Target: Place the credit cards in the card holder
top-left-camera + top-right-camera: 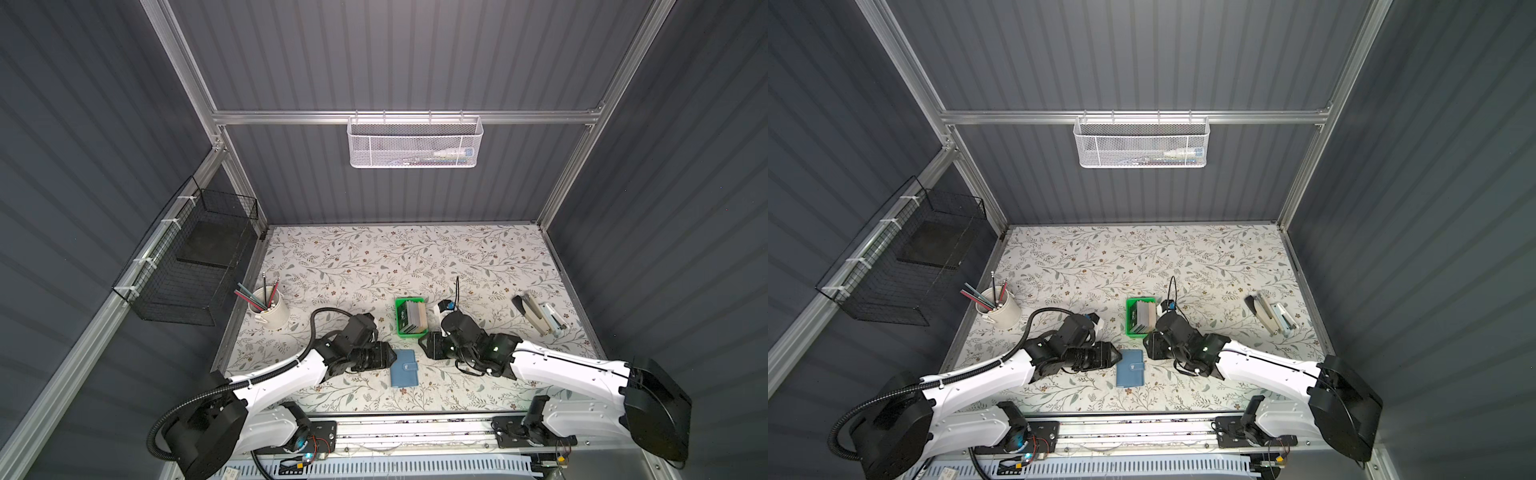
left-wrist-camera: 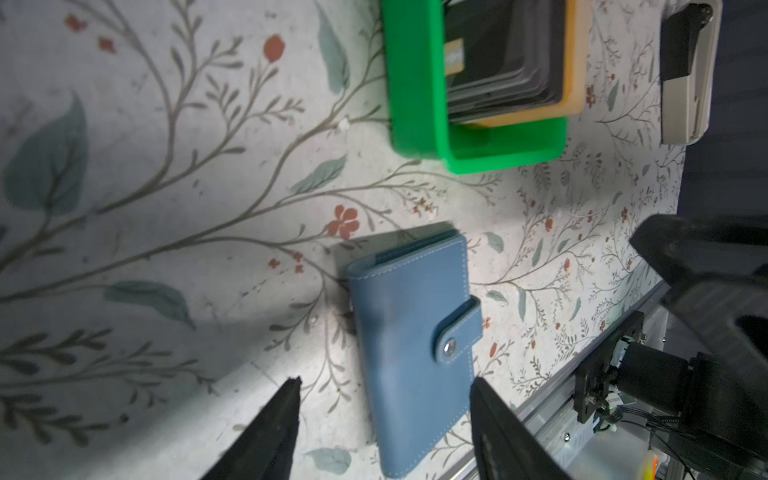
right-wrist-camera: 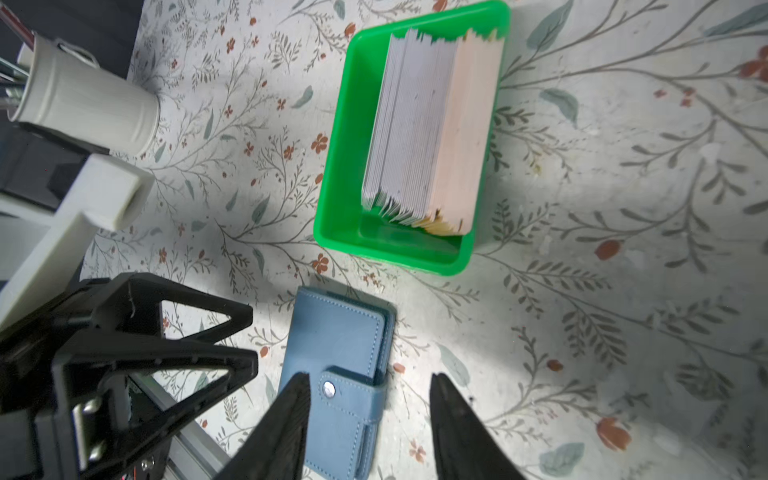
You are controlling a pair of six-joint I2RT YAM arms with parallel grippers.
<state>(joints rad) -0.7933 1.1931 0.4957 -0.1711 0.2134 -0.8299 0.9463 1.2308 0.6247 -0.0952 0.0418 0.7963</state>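
Holder (image 1: pixel 403 368): flat on the mat (image 1: pixel 374 266), shut, tab (image 2: pixel 459 328) snapped down over the free edge. Lies right between the two grippers' tips in both top views. Takes no card while closed, so probably needs unsnapping and opening first.

Left gripper (image 2: pixel 384 380): spread wide, pinching nothing. Comes in at the holder's spine side in both top views. In the left wrist view, brackets one end of the holder, a jaw off each long edge. Cannot tell any touch. Likely posted there to steady the cover during work on the tab side.

Right gripper (image 3: pixel 370 376): also parted, somewhat narrower, clamping nothing. In the right wrist view, brackets the tab end, one jaw over the cover beside the snap, the other out past the free edge above bare mat. Seems lined up to catch the tab and peel it off the snap. Cannot tell whether touching.

Cards (image 3: pixel 432 137): on edge, packed tight in the green tray (image 3: pixel 345 166), just ahead of both grippers, past the holder's far end. None in the holder. Probably parked that near to keep each later reach short.

Farther out: cup (image 1: pixel 269 309) of pencils well off on the left gripper's outer side, stapler (image 1: pixel 538 318) well off on the right gripper's outer side.
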